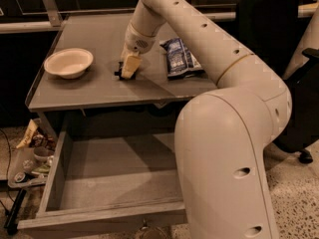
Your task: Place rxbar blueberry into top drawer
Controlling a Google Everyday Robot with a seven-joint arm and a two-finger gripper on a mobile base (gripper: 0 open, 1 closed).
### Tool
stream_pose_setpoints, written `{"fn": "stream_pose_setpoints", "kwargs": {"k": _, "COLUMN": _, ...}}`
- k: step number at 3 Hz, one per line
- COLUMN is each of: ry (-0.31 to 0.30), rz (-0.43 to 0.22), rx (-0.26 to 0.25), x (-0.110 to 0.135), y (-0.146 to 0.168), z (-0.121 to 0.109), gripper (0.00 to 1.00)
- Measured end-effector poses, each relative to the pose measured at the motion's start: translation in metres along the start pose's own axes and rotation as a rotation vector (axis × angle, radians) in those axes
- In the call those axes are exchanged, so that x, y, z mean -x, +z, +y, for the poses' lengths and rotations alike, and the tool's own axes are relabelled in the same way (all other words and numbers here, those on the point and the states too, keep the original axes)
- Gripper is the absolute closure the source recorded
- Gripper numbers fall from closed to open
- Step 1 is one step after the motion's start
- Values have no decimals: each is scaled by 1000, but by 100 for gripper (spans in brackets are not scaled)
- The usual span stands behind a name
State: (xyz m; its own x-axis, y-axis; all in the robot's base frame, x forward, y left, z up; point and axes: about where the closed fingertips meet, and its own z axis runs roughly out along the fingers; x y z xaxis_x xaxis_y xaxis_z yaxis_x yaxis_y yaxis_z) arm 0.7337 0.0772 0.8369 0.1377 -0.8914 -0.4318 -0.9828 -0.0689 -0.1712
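The rxbar blueberry (pixel 119 74) lies on the grey table top near its middle. Only a dark sliver of it shows at the left of the gripper. My gripper (pixel 129 69) points down onto it, touching or just above it, with the pale arm reaching in from the upper right. The top drawer (pixel 114 178) is pulled out below the table's front edge. Its flat grey bottom is bare.
A white bowl (pixel 68 62) sits on the table's left side. A blue-and-white chip bag (pixel 180 58) lies right of the gripper. My arm's large body (pixel 224 158) fills the right foreground beside the drawer. A black chair (pixel 279 34) stands at the right, and clutter (pixel 30 153) lies on the floor at left.
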Motion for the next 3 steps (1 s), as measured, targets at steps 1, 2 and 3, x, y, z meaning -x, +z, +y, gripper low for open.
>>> {"fn": "stream_pose_setpoints", "kwargs": {"k": 1, "ry": 19, "rz": -8, "rx": -17, "x": -1, "y": -12, "z": 14, "gripper": 100}}
{"fn": "stream_pose_setpoints", "kwargs": {"k": 2, "ry": 87, "rz": -59, "rx": -100, "x": 1, "y": -55, "z": 46, "gripper": 100}}
{"fn": "stream_pose_setpoints", "kwargs": {"k": 3, "ry": 182, "rz": -82, "rx": -122, "x": -16, "y": -58, "z": 110, "gripper": 100}}
